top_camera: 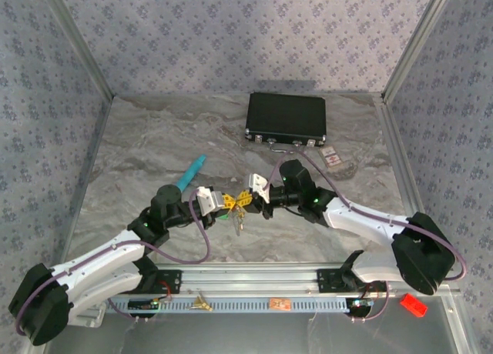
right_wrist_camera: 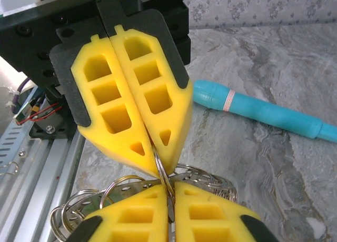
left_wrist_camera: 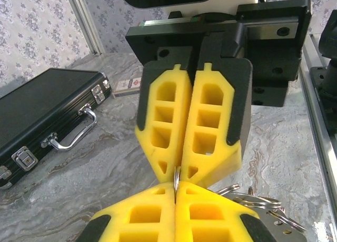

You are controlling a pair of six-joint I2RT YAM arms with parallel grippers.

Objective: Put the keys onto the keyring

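My two grippers meet tip to tip above the middle of the table. The left gripper (top_camera: 229, 202) (left_wrist_camera: 175, 188) is shut, and a thin silver ring of the keyring (left_wrist_camera: 177, 178) stands edge-on between its yellow pads. The right gripper (top_camera: 251, 194) (right_wrist_camera: 169, 188) is shut on the same ring (right_wrist_camera: 167, 174) from the other side. More silver loops (right_wrist_camera: 221, 180) and a flat perforated metal strip (right_wrist_camera: 105, 192) bunch behind the pads. Small keys (top_camera: 239, 225) dangle below the two grippers.
A black case (top_camera: 286, 117) (left_wrist_camera: 42, 110) lies at the back, with a small red-and-white card (top_camera: 331, 155) to its right. A teal tube (top_camera: 191, 172) (right_wrist_camera: 263, 111) lies left of centre. The aluminium rail (top_camera: 254, 281) runs along the near edge.
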